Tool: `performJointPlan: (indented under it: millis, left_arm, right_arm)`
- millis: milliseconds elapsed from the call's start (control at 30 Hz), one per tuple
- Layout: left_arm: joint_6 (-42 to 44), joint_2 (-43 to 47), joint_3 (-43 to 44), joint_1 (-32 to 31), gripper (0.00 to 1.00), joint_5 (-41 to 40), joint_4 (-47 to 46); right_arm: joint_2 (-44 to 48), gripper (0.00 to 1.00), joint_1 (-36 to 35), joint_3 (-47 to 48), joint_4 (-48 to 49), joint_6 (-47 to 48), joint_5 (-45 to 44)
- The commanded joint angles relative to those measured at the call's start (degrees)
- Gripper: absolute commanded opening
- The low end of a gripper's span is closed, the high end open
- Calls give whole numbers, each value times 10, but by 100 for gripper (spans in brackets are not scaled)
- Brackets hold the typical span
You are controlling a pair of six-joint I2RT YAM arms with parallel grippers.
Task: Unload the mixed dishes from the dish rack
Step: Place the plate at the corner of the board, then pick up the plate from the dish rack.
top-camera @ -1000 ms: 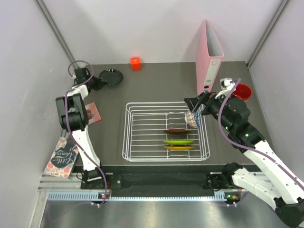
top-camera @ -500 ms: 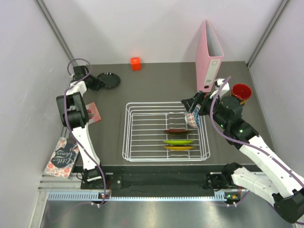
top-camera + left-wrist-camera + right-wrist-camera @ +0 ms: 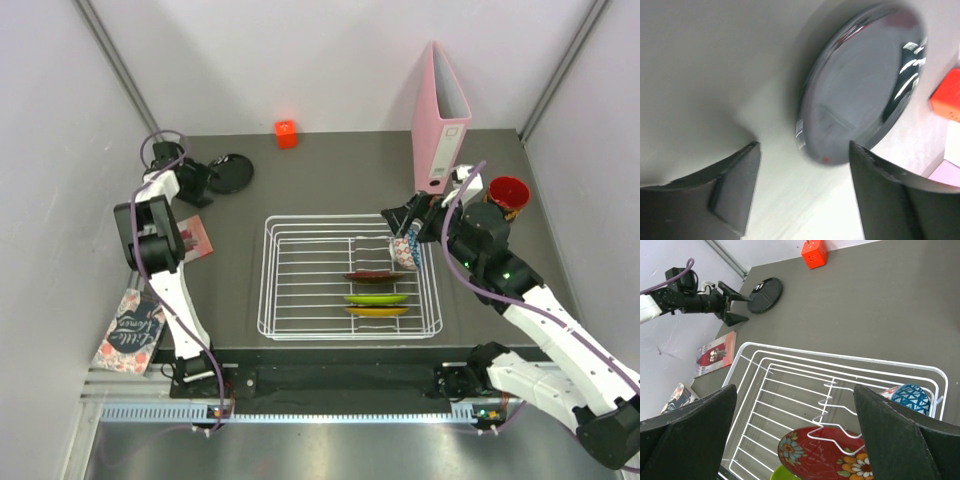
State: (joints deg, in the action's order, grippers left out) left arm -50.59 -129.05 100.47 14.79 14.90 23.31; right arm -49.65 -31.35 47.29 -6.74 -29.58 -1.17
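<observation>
1. Black plate [image 3: 231, 172]: lies flat at the table's far left, well apart from the rack [image 3: 264, 270].
2. Left gripper [image 3: 805, 148]: points at that plate with fingers spread, the plate's edge just beyond the tips, nothing pinched.
3. Right gripper [image 3: 405, 224]: hangs over the rack's far right corner, fingers spread wide, grips nothing.
4. Blue-white bowl [image 3: 404, 250]: sits in that corner, just under the right gripper.
5. Dark red plate [image 3: 375, 275], lime green plate [image 3: 376, 299], gold plate [image 3: 377, 311]: lean in a row in the rack's right half.
6. Red cup [image 3: 508, 192]: stands on the table outside the rack, near the pink binder [image 3: 441, 125].
</observation>
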Motion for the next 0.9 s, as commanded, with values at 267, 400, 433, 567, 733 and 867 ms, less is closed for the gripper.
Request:
performJointPlan:
  millis: [267, 400, 433, 567, 733, 867]
  left_arm:
    - [-46, 325, -207, -16, 99, 13, -2]
    - [15, 440, -228, -131, 99, -89, -1]
    - [40, 458, -223, -173, 99, -129, 11]
    - [175, 513, -244, -343, 99, -161, -33]
    - [352, 565, -345, -444, 99, -70, -154]
    - [480, 579, -387, -508, 99, 14, -124]
  right_arm:
    - [-11, 100, -5, 11, 9, -8, -34]
    - [-21, 100, -5, 18, -8, -26, -81]
    - [-19, 100, -5, 6, -1, -28, -90]
    - [28, 100, -5, -33, 52, -27, -114]
    - [26, 100, -6, 18, -14, 29, -77]
    - [67, 100, -5, -2, -4, 21, -103]
